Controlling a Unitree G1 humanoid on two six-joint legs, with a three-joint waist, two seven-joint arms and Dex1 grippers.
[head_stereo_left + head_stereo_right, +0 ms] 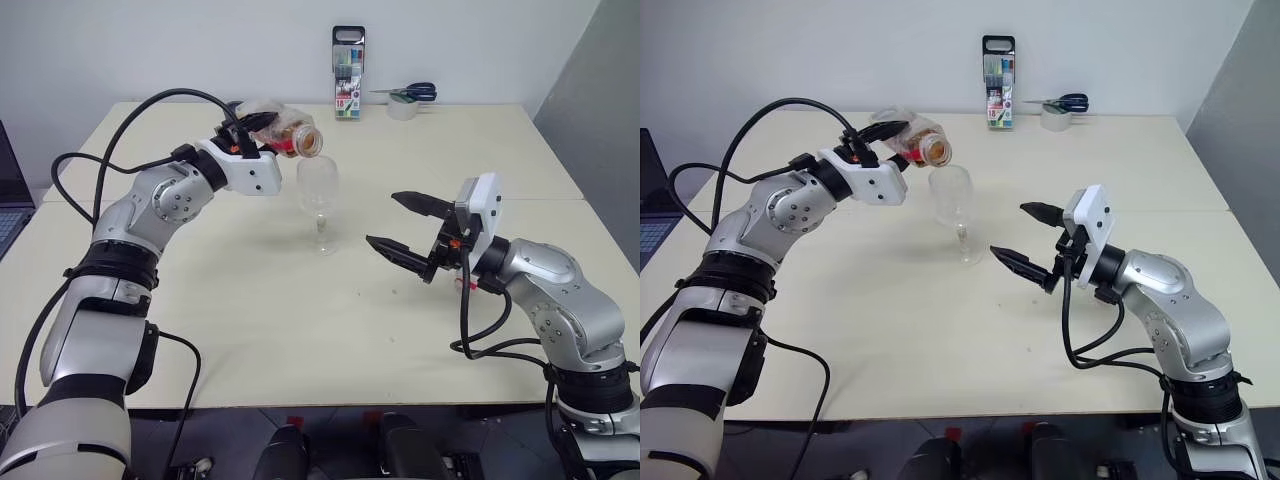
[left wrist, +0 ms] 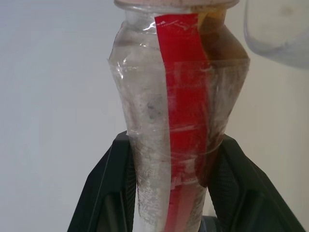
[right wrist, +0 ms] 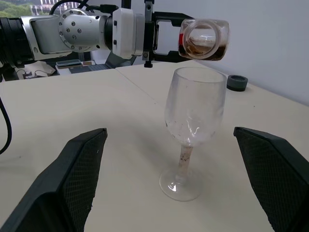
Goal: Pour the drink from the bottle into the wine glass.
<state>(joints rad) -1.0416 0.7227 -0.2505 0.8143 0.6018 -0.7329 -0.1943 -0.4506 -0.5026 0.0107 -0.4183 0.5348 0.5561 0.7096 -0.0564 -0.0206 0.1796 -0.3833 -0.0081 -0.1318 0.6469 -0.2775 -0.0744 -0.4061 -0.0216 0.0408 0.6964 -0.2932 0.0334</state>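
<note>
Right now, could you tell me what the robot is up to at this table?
It is about to pour a drink. The left gripper holds the bottle tipped on its side, uncapped mouth just above the rim of the wine glass, with the amber drink pooled low inside. The glass stands upright on the table and looks empty. The right gripper waits open beside the glass, apart from it.

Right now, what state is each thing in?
Bottle: uncapped, tipped nearly level above the glass, drink pooled inside.
Wine glass: upright on table, empty.
Left gripper: shut on bottle.
Right gripper: open, holding nothing.
Pen pack: upright.
</note>
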